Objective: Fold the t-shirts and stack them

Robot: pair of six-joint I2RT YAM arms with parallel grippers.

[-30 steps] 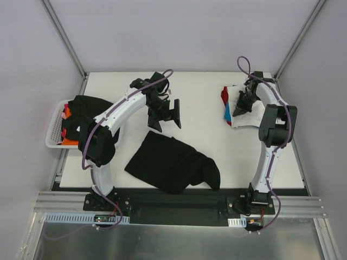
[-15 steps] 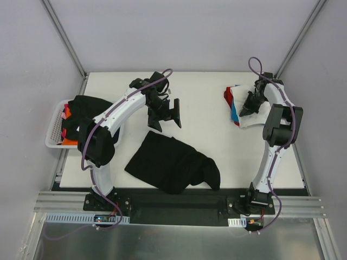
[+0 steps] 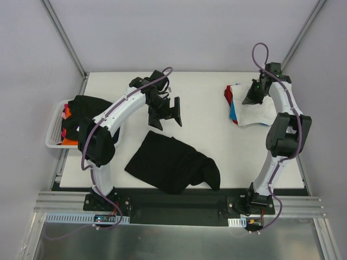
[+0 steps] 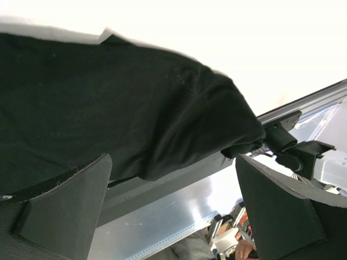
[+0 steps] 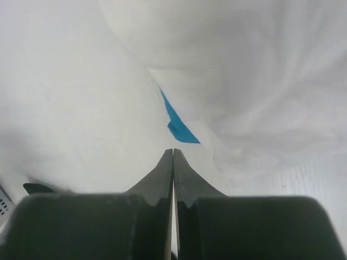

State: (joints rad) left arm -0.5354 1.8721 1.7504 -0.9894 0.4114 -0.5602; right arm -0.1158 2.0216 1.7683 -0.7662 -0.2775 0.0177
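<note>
So the left end effector point(image 3: 165, 115) is hanging over the middle of the table point(image 3: 206, 92) with its jaws spread wide and nothing in them. From its wrist cam you look past both fingers point(image 4: 65, 211) at the crumpled black shirt point(image 3: 171, 162), which is lying loose near the front edge. A second black shirt point(image 3: 87, 108) is draped over the basket point(image 3: 53, 130) on the left, with an orange one point(image 3: 68, 142) peeking out under it. On the far right there's a pile, with the white shirt point(image 3: 255, 115) on top and blue point(image 3: 232, 112) and red point(image 3: 227, 95) edges sticking out on its left. The right end effector point(image 3: 250, 99) is pinched fully closed over the pile, gripping nothing. I can't tell if it touches the white cloth.
</note>
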